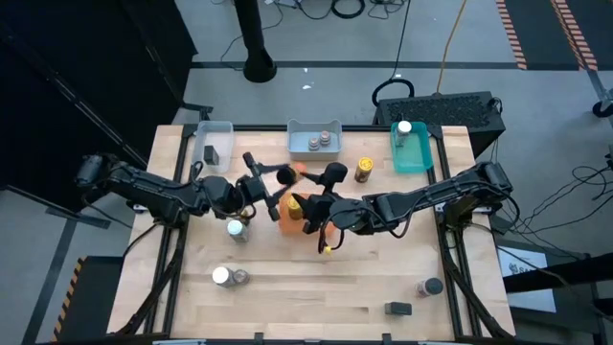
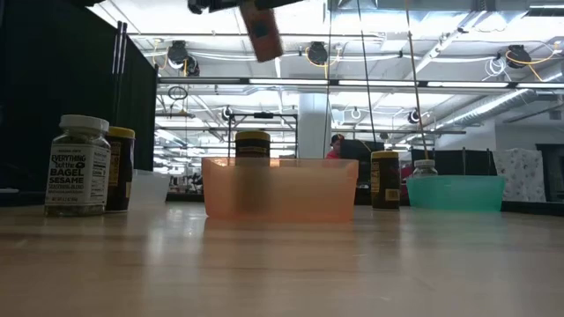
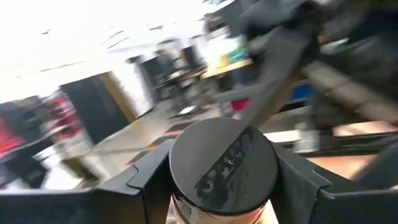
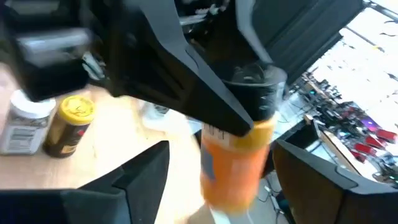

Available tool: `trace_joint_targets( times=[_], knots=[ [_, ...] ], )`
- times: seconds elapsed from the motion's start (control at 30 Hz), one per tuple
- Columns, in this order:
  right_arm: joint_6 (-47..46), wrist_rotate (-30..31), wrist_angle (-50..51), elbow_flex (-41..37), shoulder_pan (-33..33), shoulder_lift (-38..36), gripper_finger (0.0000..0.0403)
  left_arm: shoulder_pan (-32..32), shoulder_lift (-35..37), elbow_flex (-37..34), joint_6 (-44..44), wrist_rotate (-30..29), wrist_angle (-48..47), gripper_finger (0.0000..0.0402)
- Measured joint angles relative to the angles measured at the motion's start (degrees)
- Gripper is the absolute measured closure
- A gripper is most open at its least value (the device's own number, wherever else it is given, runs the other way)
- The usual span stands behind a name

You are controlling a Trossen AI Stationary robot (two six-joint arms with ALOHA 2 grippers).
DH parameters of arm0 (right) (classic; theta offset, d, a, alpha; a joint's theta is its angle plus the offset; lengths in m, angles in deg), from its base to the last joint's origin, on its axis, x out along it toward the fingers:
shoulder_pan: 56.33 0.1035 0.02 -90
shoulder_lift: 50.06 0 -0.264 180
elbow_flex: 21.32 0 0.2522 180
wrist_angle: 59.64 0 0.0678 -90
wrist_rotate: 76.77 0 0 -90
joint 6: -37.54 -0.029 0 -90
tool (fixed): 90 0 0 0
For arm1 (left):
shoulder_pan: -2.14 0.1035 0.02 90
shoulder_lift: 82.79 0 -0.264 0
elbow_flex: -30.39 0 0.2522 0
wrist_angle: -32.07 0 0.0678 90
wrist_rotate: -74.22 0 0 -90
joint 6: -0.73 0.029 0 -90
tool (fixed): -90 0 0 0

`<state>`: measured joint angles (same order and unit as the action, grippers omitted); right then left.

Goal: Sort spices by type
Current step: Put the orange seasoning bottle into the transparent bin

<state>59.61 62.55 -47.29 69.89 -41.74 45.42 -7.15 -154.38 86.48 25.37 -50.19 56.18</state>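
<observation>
Nearest us on the table (image 1: pixel 316 287) we see a white-lidded jar (image 1: pixel 221 276), a dark-lidded jar (image 1: pixel 432 286) and a small dark block (image 1: pixel 398 309). Mid-table, our left gripper (image 3: pixel 222 177) clamps a dark-lidded orange jar (image 4: pixel 239 155) by its lid, above the orange tray (image 2: pixel 280 188). Our right gripper (image 4: pixel 217 168) has its fingers spread either side of that jar, not touching. Farther back stand the blue-grey tray (image 1: pixel 315 140) with two jars and the teal tray (image 1: pixel 412 149)
</observation>
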Motion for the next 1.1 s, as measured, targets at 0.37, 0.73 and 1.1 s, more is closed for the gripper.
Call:
trace_joint_targets(
  times=[0.37,0.73,1.1],
  knots=[
    [-7.3,2.1,13.51,0.02,-1.88,-4.86,0.0134,12.35,7.85,0.71,-7.03,-5.12,-15.89,0.0191],
    [-15.91,-18.17,18.18,-3.24,-12.83,-6.0,0.0137,43.38,11.04,11.54,-21.78,18.2,-52.84,0.0191],
    [-17.32,-19.66,16.43,-6.25,-17.69,-5.95,0.0138,63.17,10.47,6.42,-28.72,23.19,-50.37,0.0191]
  ],
)
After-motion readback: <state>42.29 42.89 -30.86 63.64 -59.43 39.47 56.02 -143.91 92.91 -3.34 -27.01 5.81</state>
